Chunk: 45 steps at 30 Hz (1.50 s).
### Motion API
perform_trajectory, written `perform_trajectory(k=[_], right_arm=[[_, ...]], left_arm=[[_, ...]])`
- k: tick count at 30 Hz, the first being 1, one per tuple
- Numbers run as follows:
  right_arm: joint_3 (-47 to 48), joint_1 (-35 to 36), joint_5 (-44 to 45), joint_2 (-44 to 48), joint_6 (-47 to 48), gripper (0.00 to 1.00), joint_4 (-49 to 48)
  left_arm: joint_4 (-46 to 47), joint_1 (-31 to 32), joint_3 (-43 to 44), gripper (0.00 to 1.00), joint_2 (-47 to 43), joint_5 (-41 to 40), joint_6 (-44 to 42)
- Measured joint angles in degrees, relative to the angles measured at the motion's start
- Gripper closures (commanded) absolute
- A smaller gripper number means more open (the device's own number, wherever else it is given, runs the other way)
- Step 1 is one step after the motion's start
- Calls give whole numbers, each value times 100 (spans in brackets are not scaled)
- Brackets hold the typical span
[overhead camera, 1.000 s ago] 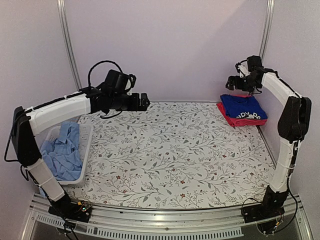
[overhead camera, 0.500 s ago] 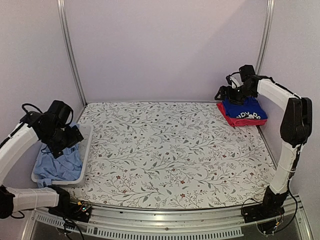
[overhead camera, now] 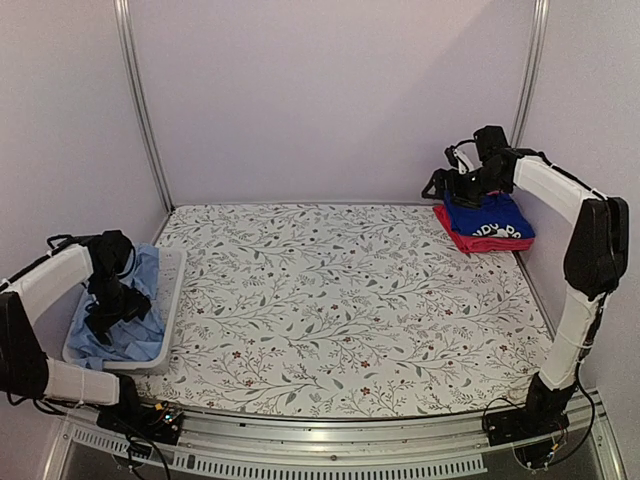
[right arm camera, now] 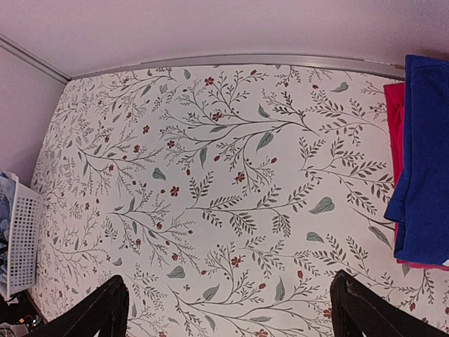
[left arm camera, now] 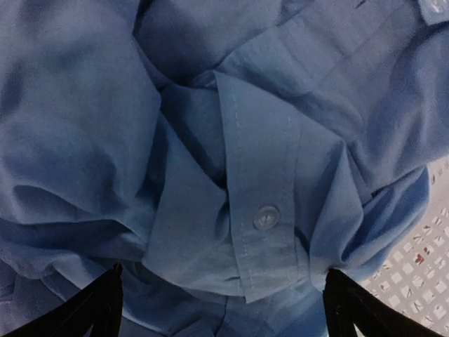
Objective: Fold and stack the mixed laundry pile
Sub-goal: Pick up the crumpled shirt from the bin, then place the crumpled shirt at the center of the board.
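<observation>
A crumpled light-blue collared shirt (overhead camera: 135, 325) lies in the white perforated basket (overhead camera: 170, 290) at the left. My left gripper (overhead camera: 105, 318) is down in the basket over it. In the left wrist view the shirt (left arm camera: 210, 140) fills the frame, its button placket between my open fingers (left arm camera: 98, 312). A folded royal-blue shirt with white print (overhead camera: 490, 218) lies on a folded red-pink garment (overhead camera: 462, 240) at the far right corner. My right gripper (overhead camera: 440, 186) hovers open and empty beside that stack's left edge. Both folded garments show at the right of the right wrist view (right arm camera: 421, 175).
The floral table cover (overhead camera: 350, 300) spans the middle. The back wall and two metal posts (overhead camera: 140, 100) bound the table. The basket's corner shows at the left of the right wrist view (right arm camera: 21, 239). A metal rail (overhead camera: 330, 455) runs along the near edge.
My left arm has swung from high above the table's back left down into the basket onto the light-blue shirt. My right gripper has dropped lower and shifted left beside the folded stack.
</observation>
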<state>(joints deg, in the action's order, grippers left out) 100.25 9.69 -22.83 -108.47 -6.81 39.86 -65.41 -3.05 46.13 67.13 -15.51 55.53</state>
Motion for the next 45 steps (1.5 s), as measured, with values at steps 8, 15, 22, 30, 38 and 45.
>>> perform_trajectory(k=[8, 15, 22, 30, 38, 45], right_arm=[[-304, 0, 57, 223, 42, 1, 55], [-372, 0, 11, 299, 50, 1, 70], [-372, 0, -223, 308, 44, 1, 68], [-369, 0, -527, 308, 2, 1, 17], [-356, 0, -765, 308, -103, 1, -90], [-313, -11, -778, 330, -140, 1, -144]], left_arm=[[1252, -1250, 0, 2, 1036, 380, -776], [2184, -1539, -57, 70, 1808, 671, -1327], [2564, -1567, 699, 100, 1215, 415, -1939], [2710, -822, 2920, 100, 461, 216, -2306], [3731, 994, 5462, 100, 789, 1110, -2640], [4522, 2669, 7348, 100, 2225, 2168, -2949]])
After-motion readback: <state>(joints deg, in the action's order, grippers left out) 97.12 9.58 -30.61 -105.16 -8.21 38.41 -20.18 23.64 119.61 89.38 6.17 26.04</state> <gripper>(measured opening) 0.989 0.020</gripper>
